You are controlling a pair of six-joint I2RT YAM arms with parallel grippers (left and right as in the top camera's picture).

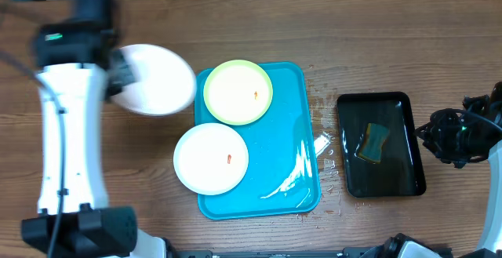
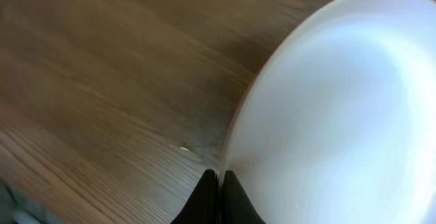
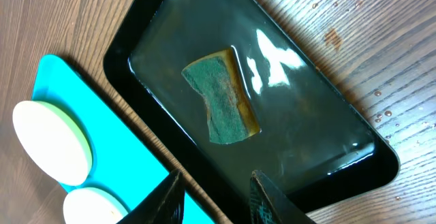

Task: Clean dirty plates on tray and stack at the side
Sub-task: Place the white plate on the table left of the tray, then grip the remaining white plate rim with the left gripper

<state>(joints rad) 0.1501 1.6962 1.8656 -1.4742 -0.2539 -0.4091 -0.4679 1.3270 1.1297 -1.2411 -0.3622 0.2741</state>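
The left gripper (image 2: 220, 178) is pinched tight on the rim of a white plate (image 1: 161, 80), holding it just off the left side of the blue tray (image 1: 290, 132), over the bare table (image 1: 392, 30). The plate's face shows no smear, so it looks cleaned and is probably being set down to start the stack. It hangs well above the wood. A green plate (image 1: 238, 92) lies in the tray's upper left corner as seen from overhead, and a second white plate (image 1: 210, 158) sits below it, hanging over the tray's left edge. Each carries a small orange-red spot, so both need wiping. The right gripper (image 3: 218, 200) hangs partly open and empty over the black tray (image 1: 408, 109), where the sponge (image 3: 225, 101) soaks in shallow water, handy for the next plate
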